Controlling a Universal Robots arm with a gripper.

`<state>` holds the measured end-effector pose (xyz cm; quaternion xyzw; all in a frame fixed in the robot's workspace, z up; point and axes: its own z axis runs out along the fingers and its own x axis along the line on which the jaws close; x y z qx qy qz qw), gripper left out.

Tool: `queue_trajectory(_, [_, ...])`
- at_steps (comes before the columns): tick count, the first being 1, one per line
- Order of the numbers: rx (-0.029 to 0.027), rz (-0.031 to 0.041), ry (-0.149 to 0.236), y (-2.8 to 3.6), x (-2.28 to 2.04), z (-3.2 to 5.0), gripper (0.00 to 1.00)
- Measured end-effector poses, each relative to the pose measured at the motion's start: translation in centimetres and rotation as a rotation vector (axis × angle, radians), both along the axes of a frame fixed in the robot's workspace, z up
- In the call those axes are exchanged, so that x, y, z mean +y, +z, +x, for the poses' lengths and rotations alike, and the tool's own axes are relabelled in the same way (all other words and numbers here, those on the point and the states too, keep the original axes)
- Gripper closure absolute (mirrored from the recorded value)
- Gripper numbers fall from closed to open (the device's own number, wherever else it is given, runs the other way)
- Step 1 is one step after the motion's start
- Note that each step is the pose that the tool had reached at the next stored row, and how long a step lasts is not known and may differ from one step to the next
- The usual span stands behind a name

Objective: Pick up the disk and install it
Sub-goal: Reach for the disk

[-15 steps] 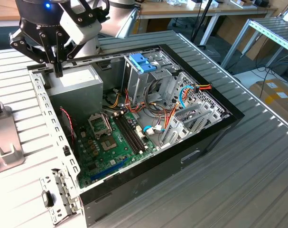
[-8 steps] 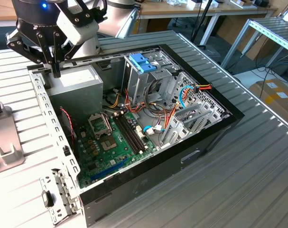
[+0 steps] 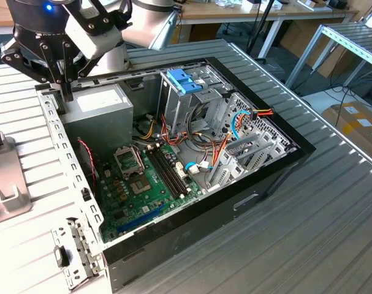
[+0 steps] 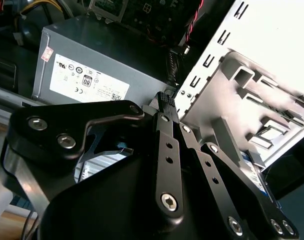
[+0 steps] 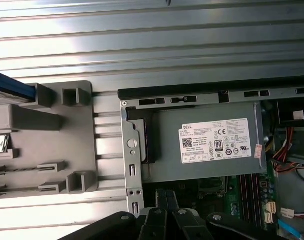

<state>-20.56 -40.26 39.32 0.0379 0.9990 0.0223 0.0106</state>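
Step in hand, as we judge it: reaching for the disk, nothing picked yet. The gripper (image 3: 67, 93) hangs over the rear edge of the open case (image 3: 57, 144), just beside the power supply (image 3: 103, 105). Its fingers look pressed together with nothing between them (the second wrist view shows the tips meeting).

The disk (image 4: 257, 177) sits in the grey fixture (image 3: 2, 177) outside the case, on the exterior view's left. In the second wrist view we see a strip of its blue-and-white label past the gripper links. The blue edge at the fixture's border in the first wrist view is probably the same disk, but we can't be sure.

To do this well, we'd say:
- Spread the fingers fully before going down, not at the disk.
- Travel high enough to clear the case's rear wall and the fixture's raised posts.
- Centre over the disk and square the fingers to its long sides.
- Grip the metal body, not the blue side pieces, since those likely have to slide into the drive cage (image 3: 186, 82).
- Lift straight up so it doesn't catch on the posts.
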Motion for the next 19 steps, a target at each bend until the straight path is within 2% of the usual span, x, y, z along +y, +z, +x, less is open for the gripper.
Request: queue_trajectory(19, [0.0, 0.0, 0.0, 0.0, 0.0, -1.6, 0.89])
